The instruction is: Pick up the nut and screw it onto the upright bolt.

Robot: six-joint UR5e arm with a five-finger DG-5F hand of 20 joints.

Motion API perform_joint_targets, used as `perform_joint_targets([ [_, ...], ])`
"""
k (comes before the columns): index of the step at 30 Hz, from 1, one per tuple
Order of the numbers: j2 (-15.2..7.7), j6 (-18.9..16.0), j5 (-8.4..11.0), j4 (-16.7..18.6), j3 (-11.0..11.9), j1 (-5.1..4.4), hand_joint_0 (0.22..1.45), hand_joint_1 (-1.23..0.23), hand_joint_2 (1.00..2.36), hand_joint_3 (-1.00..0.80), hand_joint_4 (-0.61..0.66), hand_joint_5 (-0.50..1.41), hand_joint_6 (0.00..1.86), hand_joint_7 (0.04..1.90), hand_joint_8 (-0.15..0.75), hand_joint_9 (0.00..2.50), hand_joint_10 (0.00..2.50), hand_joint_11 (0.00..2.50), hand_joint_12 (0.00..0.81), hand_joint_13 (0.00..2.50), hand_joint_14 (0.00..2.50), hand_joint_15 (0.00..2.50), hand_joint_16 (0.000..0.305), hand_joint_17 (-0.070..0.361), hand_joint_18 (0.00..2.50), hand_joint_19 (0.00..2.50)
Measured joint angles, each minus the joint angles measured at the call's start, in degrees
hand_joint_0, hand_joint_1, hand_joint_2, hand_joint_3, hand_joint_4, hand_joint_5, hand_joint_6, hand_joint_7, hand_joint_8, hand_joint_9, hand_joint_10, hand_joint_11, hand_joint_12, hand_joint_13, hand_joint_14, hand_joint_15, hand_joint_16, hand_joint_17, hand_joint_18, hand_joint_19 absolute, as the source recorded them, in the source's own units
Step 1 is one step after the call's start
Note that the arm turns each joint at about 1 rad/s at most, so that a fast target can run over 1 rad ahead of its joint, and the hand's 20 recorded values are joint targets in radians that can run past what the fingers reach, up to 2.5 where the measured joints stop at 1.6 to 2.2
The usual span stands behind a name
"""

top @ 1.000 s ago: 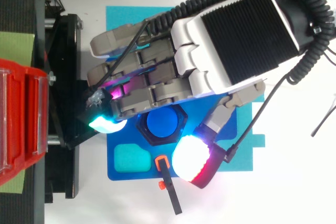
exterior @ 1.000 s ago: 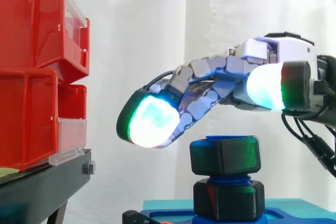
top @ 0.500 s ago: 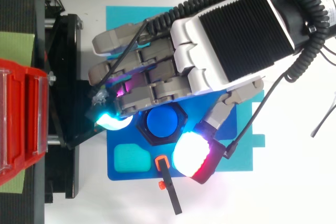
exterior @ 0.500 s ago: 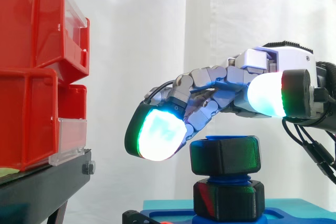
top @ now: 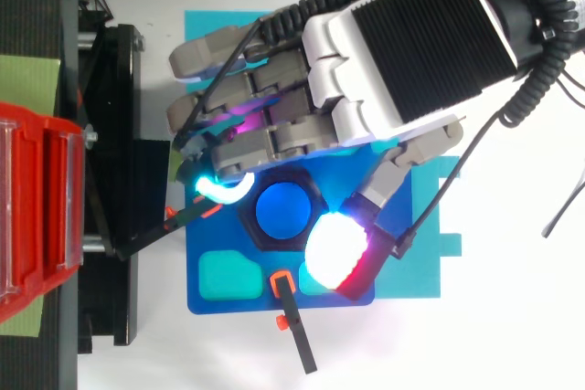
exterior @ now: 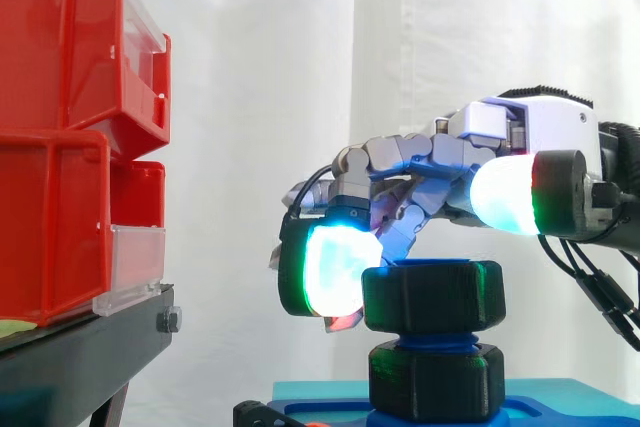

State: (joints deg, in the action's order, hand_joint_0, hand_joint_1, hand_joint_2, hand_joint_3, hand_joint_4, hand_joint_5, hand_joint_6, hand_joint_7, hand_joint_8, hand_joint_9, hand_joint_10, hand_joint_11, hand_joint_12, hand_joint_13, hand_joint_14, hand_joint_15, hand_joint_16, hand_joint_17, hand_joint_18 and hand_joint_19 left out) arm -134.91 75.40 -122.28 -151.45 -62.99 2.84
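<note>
A black hex nut [exterior: 432, 297] sits near the top of the upright blue bolt [top: 279, 210], above a second black hex piece [exterior: 435, 379] at the bolt's foot. The bolt stands on a blue base plate [top: 228, 303]. My hand [top: 393, 52] hangs over the nut with its fingers curved down. One glowing fingertip [exterior: 335, 269] is level with the nut, right beside its left face. The thumb pad [exterior: 505, 192] glows white and stays above the nut's top edge; from above it lies at the nut's lower right [top: 334, 248]. Nothing is gripped.
Red bins [exterior: 60, 147] stand stacked on a black stand [exterior: 80, 347] to the left, close to the fingertips. A small black tool with an orange clip [top: 292, 326] lies at the plate's front edge. A teal mat [top: 210, 25] lies under the plate.
The hand has come down and its fingers have curled in: the leading fingertip dropped from above the nut's level to beside the nut's left face. The nut has moved slightly.
</note>
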Motion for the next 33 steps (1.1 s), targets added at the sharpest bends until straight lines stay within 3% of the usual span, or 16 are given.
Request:
perform_joint_targets([
  [4,0.00,0.01,-0.27,-0.02,-0.01,0.33,0.54,-0.25,1.00,-0.50,0.16,0.02,0.50,1.52,0.240,0.94,0.00,0.00,0.149,0.65,0.00,0.00,0.007,0.016,0.28,0.00],
  [11,0.00,0.01,-0.96,0.28,-0.02,0.88,0.56,-0.28,1.00,-0.50,0.06,0.05,0.68,1.12,0.184,1.30,0.00,0.00,0.074,0.96,0.00,0.00,0.001,-0.003,0.63,0.00],
  [16,0.00,0.01,-1.20,0.74,-0.02,1.21,0.55,-0.28,1.00,-0.50,0.05,0.05,0.70,1.07,0.140,1.42,0.00,0.00,0.045,1.08,0.00,0.00,0.004,-0.010,0.77,0.00],
  [26,0.00,-0.14,-1.60,1.06,0.16,1.50,0.53,-0.23,1.00,-0.50,0.08,0.06,0.69,1.06,0.138,1.46,0.00,0.00,0.049,1.09,0.00,0.00,0.003,-0.007,0.77,0.00],
  [32,0.00,-0.16,-2.21,0.86,1.07,1.57,0.49,-0.18,1.00,-0.50,0.12,0.09,0.56,1.30,0.144,1.47,0.00,0.00,0.069,1.02,0.00,0.00,0.002,0.004,0.72,0.00],
  [33,0.00,-0.17,-2.33,0.80,1.27,1.59,0.48,-0.19,1.00,-0.50,0.13,0.10,0.50,1.41,0.147,1.47,0.00,0.00,0.074,1.00,0.00,0.00,0.003,0.006,0.71,0.00],
])
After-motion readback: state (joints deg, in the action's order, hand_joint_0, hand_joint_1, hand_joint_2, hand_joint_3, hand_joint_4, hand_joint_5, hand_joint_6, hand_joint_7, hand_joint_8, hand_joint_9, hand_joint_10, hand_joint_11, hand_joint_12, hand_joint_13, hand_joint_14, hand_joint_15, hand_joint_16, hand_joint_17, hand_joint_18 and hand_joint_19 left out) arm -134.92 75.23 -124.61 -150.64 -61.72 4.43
